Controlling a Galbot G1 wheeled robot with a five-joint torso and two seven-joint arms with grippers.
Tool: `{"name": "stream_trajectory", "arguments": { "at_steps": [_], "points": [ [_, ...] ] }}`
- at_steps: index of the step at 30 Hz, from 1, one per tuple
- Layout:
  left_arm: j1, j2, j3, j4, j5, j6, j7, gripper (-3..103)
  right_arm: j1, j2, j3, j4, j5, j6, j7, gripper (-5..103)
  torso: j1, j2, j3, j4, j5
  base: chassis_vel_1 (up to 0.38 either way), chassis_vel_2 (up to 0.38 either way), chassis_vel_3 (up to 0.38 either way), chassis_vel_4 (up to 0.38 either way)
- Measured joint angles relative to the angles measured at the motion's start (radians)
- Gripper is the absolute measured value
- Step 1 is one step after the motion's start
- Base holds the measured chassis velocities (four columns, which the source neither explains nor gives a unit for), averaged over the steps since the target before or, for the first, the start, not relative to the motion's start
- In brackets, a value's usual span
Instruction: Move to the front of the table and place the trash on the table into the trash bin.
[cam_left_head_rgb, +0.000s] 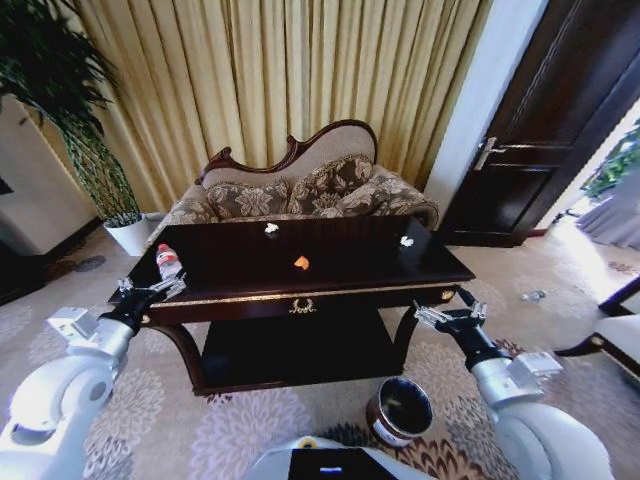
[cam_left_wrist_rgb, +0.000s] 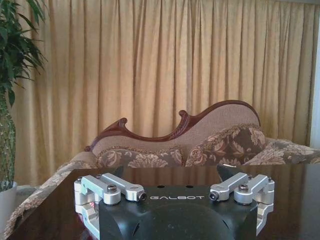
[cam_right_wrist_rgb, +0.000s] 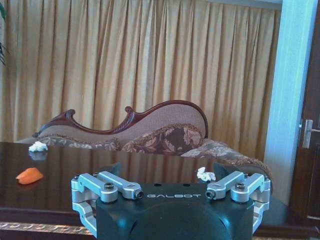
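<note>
Head view, desk: the dark glossy desk (cam_left_head_rgb: 330, 272) with gold trim sits right in front of the robot, floral sofa (cam_left_head_rgb: 300, 195) behind it against the gold curtains (cam_left_head_rgb: 280, 70).
Head view, trash: clear bottle with a red cap (cam_left_head_rgb: 167, 262) lies near the desk's left end, an orange scrap (cam_left_head_rgb: 301, 263) lies about mid-top, one white paper wad (cam_left_head_rgb: 271, 228) sits at the far edge and another (cam_left_head_rgb: 406, 241) toward the far right.
Head view, bin: the round dark brown trash bin (cam_left_head_rgb: 399, 411) with a shiny rim is on the carpet, in front of the desk and right of centre, just beside the right arm.
Head view, left pincer (cam_left_head_rgb: 150, 292): held at the desk's left front corner, just below the bottle, not touching it; fingers look spread, holding nothing.
Head view, right pincer (cam_left_head_rgb: 447, 314): hangs off the desk's right front corner, spread too, nothing in it.
Left wrist view: the left pincer (cam_left_wrist_rgb: 176, 190) is wide apart and empty over the dark desk top (cam_left_wrist_rgb: 60, 200), sofa and curtains straight ahead.
Right wrist view: the right pincer (cam_right_wrist_rgb: 172, 189) is spread, empty; orange scrap (cam_right_wrist_rgb: 29, 175) and a paper wad (cam_right_wrist_rgb: 37, 146) lie on the desk top well apart from it, another wad (cam_right_wrist_rgb: 205, 174) sits nearer, just past the fingers.
</note>
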Motion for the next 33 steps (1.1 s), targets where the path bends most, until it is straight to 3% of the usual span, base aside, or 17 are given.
{"name": "stream_trajectory", "arguments": {
  "at_steps": [8, 14, 16, 20, 29, 30, 31, 33],
  "points": [
    [0.004, 0.006, 0.004, -0.011, 0.002, -0.001, 0.000, 100, 0.009, -0.006, -0.011, 0.000, -0.013, -0.001, -0.001, 100, 0.000, 0.000, 0.000, -0.0002, -0.0002, -0.083, 0.084, 0.080, -0.089],
    [0.002, 0.030, -0.006, -0.030, -0.015, 0.002, -0.019, 100, 0.064, -0.083, -0.029, -0.017, 0.022, -0.045, 0.028, 100, 0.000, 0.000, 0.000, 0.0000, 0.0000, 0.000, 0.000, 0.000, 0.000],
    [-0.009, 0.033, -0.009, -0.038, -0.030, 0.010, -0.044, 100, 0.134, -0.153, -0.028, -0.042, 0.098, -0.089, 0.083, 100, 0.000, 0.000, 0.000, 0.0001, 0.0003, 0.000, 0.000, 0.000, 0.000],
    [0.006, 0.022, -0.009, -0.051, -0.029, 0.012, -0.060, 100, 0.176, -0.241, -0.014, -0.088, 0.181, -0.111, 0.153, 100, 0.000, 0.000, 0.000, -0.0001, 0.0001, 0.000, 0.000, 0.000, 0.000],
    [0.036, 0.014, -0.001, -0.067, -0.010, 0.012, -0.070, 100, 0.332, -0.411, -0.007, -0.286, 0.346, -0.145, 0.199, 100, 0.000, 0.000, 0.000, -0.0001, 0.0005, 0.000, 0.000, 0.000, 0.000],
    [0.040, 0.017, -0.005, -0.067, -0.010, 0.011, -0.071, 100, 0.371, -0.441, -0.009, -0.320, 0.411, -0.177, 0.206, 100, 0.000, 0.000, 0.000, -0.0002, 0.0006, 0.000, 0.000, 0.000, 0.000],
    [0.040, 0.017, -0.005, -0.067, -0.010, 0.011, -0.071, 100, 0.371, -0.441, -0.009, -0.320, 0.411, -0.177, 0.206, 100, 0.000, 0.000, 0.000, -0.0002, 0.0006, 0.000, 0.000, 0.000, 0.000],
    [0.044, 0.021, -0.014, -0.048, -0.005, 0.010, -0.076, 100, 0.505, -0.500, -0.056, -0.410, 0.566, -0.252, 0.230, 100, 0.000, 0.000, 0.000, -0.0001, -0.0001, 0.000, 0.000, 0.000, 0.000]
  ]
}}
